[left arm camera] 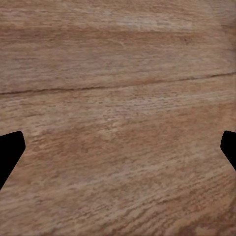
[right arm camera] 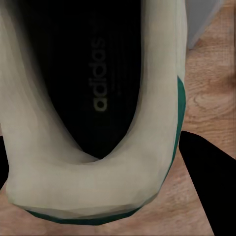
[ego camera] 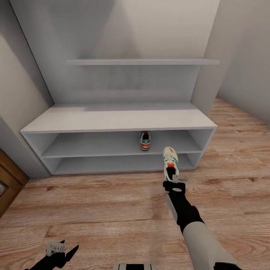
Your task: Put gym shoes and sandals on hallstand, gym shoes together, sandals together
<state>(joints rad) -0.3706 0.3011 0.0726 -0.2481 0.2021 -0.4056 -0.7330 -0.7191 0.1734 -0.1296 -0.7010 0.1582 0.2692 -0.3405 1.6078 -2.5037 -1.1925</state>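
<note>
While the left gripper (ego camera: 62,252) idles low by the base, fingers spread with nothing between them, it hangs over bare corridor floor (ego camera: 93,210); the left wrist view has plank grain between the two fingertips (left arm camera: 11,150).

Right gripper (ego camera: 175,180) is clamped on the heel end of a gym shoe (ego camera: 170,159), arm stretched forward. Shoe is off the floor, toe pointing at the hallstand (ego camera: 116,120), just in front of its lower openings and not yet inside. Heel grip looks deliberate: it leaves the toe free to go in first. Right wrist view looks straight into the dark insole, heel rim (right arm camera: 83,182) close to camera.

Further in, the second gym shoe (ego camera: 144,140) sits on the middle shelf, heel facing out, right of centre. Held shoe is lined up a bit to its right, so I'd read this as placing the pair side by side.

Floating shelf (ego camera: 142,62) above. Sandals still to do, by my read.
</note>
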